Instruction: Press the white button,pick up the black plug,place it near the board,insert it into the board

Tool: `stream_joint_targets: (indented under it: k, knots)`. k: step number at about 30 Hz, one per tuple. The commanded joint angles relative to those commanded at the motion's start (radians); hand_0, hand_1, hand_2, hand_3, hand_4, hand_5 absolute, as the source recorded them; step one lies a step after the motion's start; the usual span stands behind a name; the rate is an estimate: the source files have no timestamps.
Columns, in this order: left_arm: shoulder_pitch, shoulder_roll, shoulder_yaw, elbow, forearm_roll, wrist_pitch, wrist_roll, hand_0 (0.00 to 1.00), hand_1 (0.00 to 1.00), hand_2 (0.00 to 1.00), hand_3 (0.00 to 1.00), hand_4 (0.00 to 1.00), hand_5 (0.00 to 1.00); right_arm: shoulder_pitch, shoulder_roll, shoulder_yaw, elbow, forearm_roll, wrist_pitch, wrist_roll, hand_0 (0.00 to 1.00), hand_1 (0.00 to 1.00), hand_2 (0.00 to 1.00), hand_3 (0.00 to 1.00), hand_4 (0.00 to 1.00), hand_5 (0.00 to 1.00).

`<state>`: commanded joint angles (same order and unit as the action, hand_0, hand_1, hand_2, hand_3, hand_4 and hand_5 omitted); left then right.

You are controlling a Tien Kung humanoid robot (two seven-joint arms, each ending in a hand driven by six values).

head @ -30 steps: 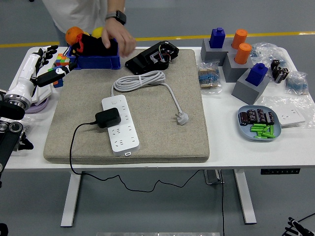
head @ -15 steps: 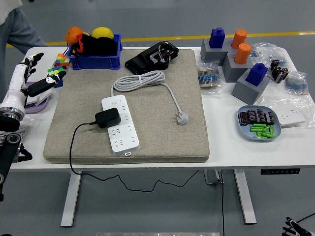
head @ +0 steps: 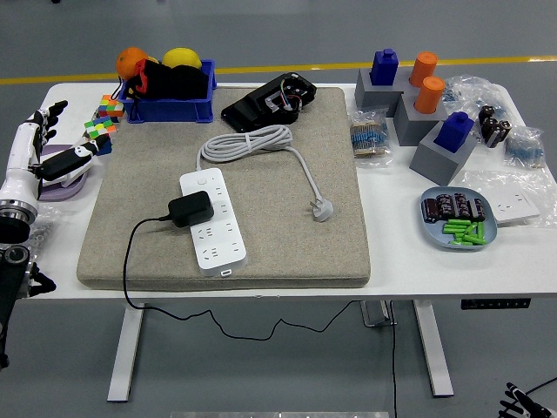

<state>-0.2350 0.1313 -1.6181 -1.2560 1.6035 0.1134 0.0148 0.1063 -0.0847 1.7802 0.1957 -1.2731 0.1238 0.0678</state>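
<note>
Black plug (head: 191,208) seated in the white board (head: 213,219), near its middle, on the grey mat (head: 228,187); thin black lead running off the plug to the left, over the mat's edge and down below the table (head: 287,280). White button (head: 201,175) at the board's far end, untouched. Board's own white cable (head: 246,142) coiled just behind it, ending in a loose white plug (head: 323,209) to the right on the mat. Left hand (head: 48,157) at the table's left edge, well apart from the board — fingers spread and relaxed, holding nothing, above a pale purple dish (head: 63,185). Right hand low at the right, off the table's front edge. Behind the mat — a blue bin (head: 168,108) with an orange and a yellow ball, colour cubes (head: 104,115) beside it, and a black device (head: 271,101). To the right, grey blocks (head: 442,148) topped with blue and orange pegs, and a blue plate (head: 459,220) of green and dark parts.
</note>
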Motion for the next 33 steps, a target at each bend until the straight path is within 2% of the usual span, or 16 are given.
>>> stream_joint_targets:
  k: [6,15,33]
  knots:
    - [-0.008,0.030,0.027,-0.002,-0.044,0.006,-0.016,0.918,0.947,0.942,0.875,0.943,0.236,0.008,-0.004,0.000,0.002,0.002,-0.013,0.015,0.774,0.602,0.618,0.614,0.710,0.453]
    - [0.000,0.011,0.000,-0.018,-0.058,0.000,-0.012,0.918,0.948,0.943,0.875,0.931,0.222,0.010,-0.002,-0.005,0.001,0.005,-0.006,0.006,0.771,0.600,0.615,0.611,0.710,0.454]
    - [0.001,0.015,0.008,-0.023,-0.086,-0.015,-0.006,0.909,0.943,0.940,0.875,0.913,0.189,0.021,-0.012,-0.026,0.005,0.021,-0.004,-0.004,0.772,0.600,0.618,0.615,0.711,0.456]
